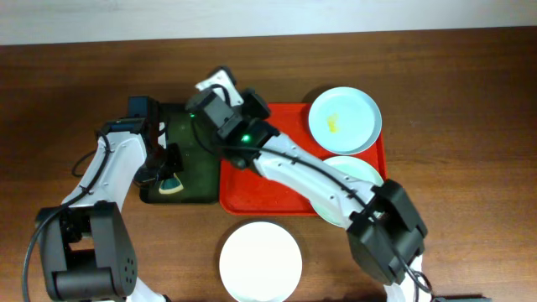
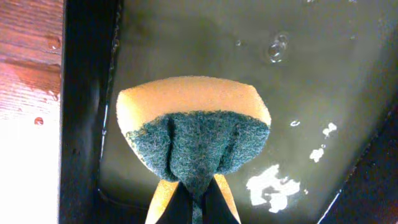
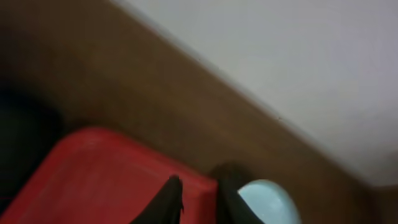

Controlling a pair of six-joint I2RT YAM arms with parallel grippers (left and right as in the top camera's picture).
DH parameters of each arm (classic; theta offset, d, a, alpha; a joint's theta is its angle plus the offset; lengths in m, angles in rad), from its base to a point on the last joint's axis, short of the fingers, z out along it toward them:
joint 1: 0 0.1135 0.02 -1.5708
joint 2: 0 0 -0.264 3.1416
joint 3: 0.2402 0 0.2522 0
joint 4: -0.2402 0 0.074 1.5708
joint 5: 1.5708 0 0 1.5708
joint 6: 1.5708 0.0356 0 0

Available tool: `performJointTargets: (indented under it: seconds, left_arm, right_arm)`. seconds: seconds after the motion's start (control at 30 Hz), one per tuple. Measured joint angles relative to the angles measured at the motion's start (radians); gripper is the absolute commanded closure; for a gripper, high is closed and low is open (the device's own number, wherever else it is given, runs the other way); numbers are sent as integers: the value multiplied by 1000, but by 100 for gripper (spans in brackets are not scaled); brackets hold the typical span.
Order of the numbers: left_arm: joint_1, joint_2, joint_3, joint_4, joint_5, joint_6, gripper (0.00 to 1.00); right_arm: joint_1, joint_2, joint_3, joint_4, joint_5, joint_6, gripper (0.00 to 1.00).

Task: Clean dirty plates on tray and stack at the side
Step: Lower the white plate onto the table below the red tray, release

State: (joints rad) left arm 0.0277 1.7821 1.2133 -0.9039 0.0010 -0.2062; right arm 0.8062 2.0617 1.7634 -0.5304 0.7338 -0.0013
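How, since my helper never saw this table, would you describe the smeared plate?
Find the red tray. In its far right corner lies the pale blue plate. Its yellow smear and blue tint set it apart from the mint plate below it.

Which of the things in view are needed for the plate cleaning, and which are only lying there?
Of the job: red tray, pale blue plate, mint green plate, white plate, sponge in the left claw, dark green tray, wet inside.
Only there: wooden table.
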Motion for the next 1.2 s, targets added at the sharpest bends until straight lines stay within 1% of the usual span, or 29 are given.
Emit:
performJointTargets:
  seconds: [0.03,0.13,0.17,0.2,0.3,0.33,0.4,0.43,0.5,0.57,0.6,0.63,0.67,0.7,0.8,0.87,0.9,0.93,0.97,1.07,1.2]
  left_arm:
    - [0,0,0,0,0,0,100]
    - [0,0,0,1,1,0,100]
    - [0,0,0,0,3,0,100]
    - [0,0,0,-1,3,0,100]
    - [0,0,0,0,3,0,100]
    - [0,0,0,0,3,0,100]
    - [0,0,0,0,3,0,100]
    - [0,0,0,2,3,0,100]
    - [0,0,0,5,3,0,100]
    - [0,0,0,5,3,0,100]
    - [0,0,-1,6,3,0,100]
    - [0,0,-1,6,3,0,100]
    - [0,0,-1,7,3,0,100]
    - [0,0,-1,8,3,0,100]
    - [0,0,-1,10,3,0,100]
    - [0,0,-1,12,3,0,100]
    - [0,0,-1,12,3,0,100]
    - [0,0,-1,12,3,0,100]
    - [0,0,-1,12,3,0,100]
    - [0,0,-1,12,3,0,100]
    - [0,0,-1,12,3,0,100]
  right_arm:
    - [-26,-30,0,-92,-122,54,66]
    - [-104,-162,0,-317,-391,121,64]
    - [-136,-235,0,-445,-484,135,63]
    - [-161,-302,2,-533,-553,148,62]
    - [-190,-406,13,-848,-645,161,60]
    - [-192,-410,11,-942,-671,163,50]
    - [-192,-403,-18,-972,-726,168,11]
    - [-192,-401,-55,-970,-756,167,1]
    - [-192,-399,-143,-927,-797,171,1]
    - [-192,-394,-259,-839,-868,171,1]
    - [-192,-389,-343,-779,-936,172,12]
    - [-192,-387,-391,-743,-972,174,20]
    - [-192,-387,-453,-695,-1013,178,34]
    - [-192,-387,-521,-656,-1049,175,39]
    - [-192,-385,-668,-540,-1131,180,46]
    - [-192,-385,-724,-456,-1175,180,50]
    - [-190,-385,-750,-429,-1194,180,55]
    - [-185,-385,-765,-408,-1204,181,60]
    - [-182,-385,-775,-393,-1207,184,61]
    - [-161,-385,-798,-360,-1183,189,70]
    - [-112,-385,-803,-322,-1096,259,72]
